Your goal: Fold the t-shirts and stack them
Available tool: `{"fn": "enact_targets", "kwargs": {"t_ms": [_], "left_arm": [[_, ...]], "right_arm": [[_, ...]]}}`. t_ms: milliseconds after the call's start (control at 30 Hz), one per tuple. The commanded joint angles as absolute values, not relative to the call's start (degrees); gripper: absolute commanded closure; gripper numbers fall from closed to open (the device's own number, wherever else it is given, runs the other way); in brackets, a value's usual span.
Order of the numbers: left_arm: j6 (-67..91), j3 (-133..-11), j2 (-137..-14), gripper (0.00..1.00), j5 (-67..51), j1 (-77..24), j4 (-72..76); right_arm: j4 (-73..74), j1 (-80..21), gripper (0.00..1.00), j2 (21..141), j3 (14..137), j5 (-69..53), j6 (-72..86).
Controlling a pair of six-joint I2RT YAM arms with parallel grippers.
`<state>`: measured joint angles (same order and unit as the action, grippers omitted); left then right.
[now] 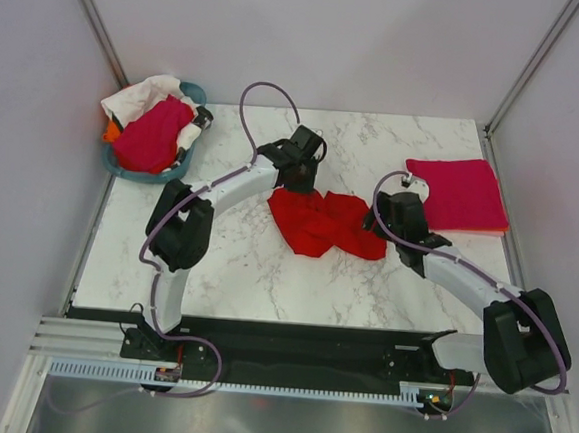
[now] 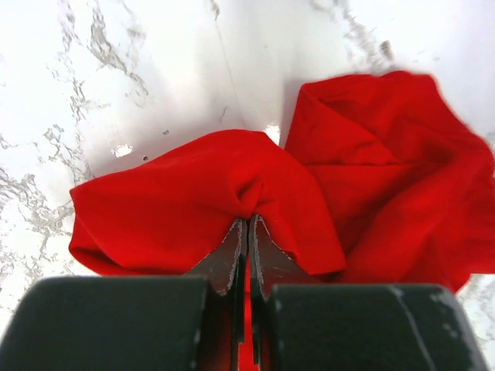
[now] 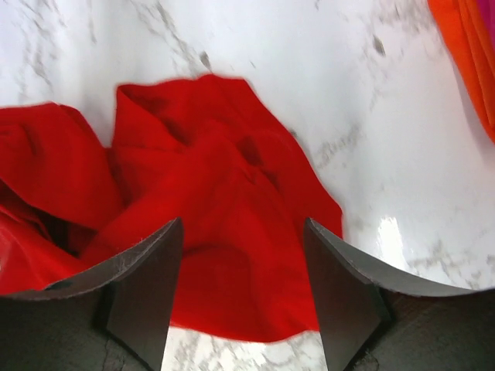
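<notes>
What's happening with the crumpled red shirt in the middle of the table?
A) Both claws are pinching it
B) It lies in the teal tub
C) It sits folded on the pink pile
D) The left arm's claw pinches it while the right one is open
D: the left gripper is closed on a fold of the red t-shirt, while the right gripper has its fingers spread wide, with cloth showing between them.
</notes>
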<state>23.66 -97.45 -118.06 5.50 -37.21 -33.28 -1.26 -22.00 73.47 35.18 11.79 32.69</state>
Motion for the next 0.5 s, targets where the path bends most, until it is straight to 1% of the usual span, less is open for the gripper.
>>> {"fn": "enact_targets", "kwargs": {"t_ms": [0,67,133,400,433,467], "left_arm": [[22.0,-97.3,-113.6,0.98,3.5,-37.4,-30.2],[22.1,-97.5,-113.6,0.98,2.7,-37.4,-30.1],[22.2,-97.4,-113.5,0.98,2.5,-37.4,-30.0],[21.8,-96.8,-112.2,0.98,3.1,-37.4,-29.9],[21.8,-96.8,-112.0,0.98,3.2,-37.4,-29.8],[21.7,-96.8,-111.9,0.98,3.3,-37.4,-29.9]], "right_arm": [[-3.0,-22.0,0.29,76.0,41.1,12.0,32.2],[-2.6,-21.9,0.33,77.9,43.9,12.1,32.0],[-1.8,-21.9,0.34,81.4,45.7,12.3,31.8],[-0.6,-22.0,0.35,92.6,51.9,10.6,31.3],[-0.4,-22.0,0.37,93.4,52.6,10.7,31.3],[-0.2,-21.9,0.44,93.8,52.7,10.6,31.2]]}}
